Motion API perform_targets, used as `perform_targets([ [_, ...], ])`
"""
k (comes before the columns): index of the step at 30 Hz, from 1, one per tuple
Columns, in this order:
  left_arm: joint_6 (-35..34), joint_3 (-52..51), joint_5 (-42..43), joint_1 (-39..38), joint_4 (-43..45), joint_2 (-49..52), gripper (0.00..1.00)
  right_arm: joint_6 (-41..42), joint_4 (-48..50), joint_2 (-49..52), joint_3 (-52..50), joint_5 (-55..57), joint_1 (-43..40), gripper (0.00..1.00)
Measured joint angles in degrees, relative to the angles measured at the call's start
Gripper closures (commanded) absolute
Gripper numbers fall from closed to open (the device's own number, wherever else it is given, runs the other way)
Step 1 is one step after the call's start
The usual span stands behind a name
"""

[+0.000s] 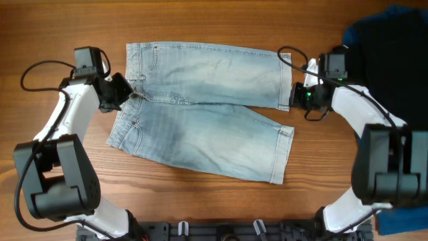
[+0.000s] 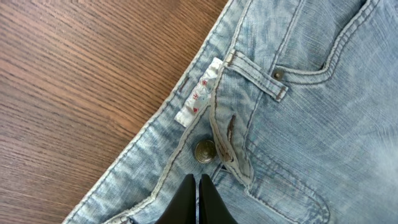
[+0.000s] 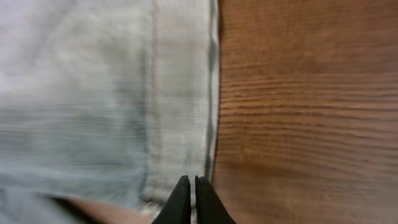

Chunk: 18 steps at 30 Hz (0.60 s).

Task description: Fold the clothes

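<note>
The clothes (image 1: 207, 114), light blue faded denim shorts, lie flat on the wooden table, waistband to the left and leg hems to the right. My left gripper (image 1: 128, 92) is at the waistband by the fly. In the left wrist view its tips (image 2: 198, 180) are shut above the denim (image 2: 298, 124) just below the metal button (image 2: 204, 150). My right gripper (image 1: 292, 98) sits at the lower corner of the upper leg's hem. In the right wrist view it (image 3: 192, 180) is shut on the pale hem edge of the shorts (image 3: 93, 93), with a sliver of cloth between the tips.
A dark blue garment (image 1: 394, 27) and a black garment (image 1: 394, 67) lie heaped at the back right, behind the right arm. A white label (image 2: 199, 93) sticks out of the waistband. Bare wood (image 1: 200, 20) surrounds the shorts.
</note>
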Motion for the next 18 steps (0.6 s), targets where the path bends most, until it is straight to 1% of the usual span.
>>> perform_targets([
  [4,0.6,0.0,0.0,0.0,-0.1,0.0,0.96,-0.1,3.8,2.4,-0.7,-3.1,-0.2,0.96],
  [8,2.3,0.0,0.0,0.0,-1.3,0.0,0.96,-0.2,4.0,2.6,-0.7,-3.7,-0.2,0.96],
  [12,3.5,0.0,0.0,0.0,-2.1,0.0,0.96,-0.2,-1.1,2.4,0.7,-1.8,-0.2,0.96],
  [15,3.8,0.0,0.0,0.0,-2.3,0.0,0.96,0.0,-5.7,1.3,1.0,2.7,0.0,0.96],
  [18,3.8,0.0,0.0,0.0,-2.4,0.0,0.96,0.2,-7.2,-0.2,1.0,5.8,0.0,0.96],
])
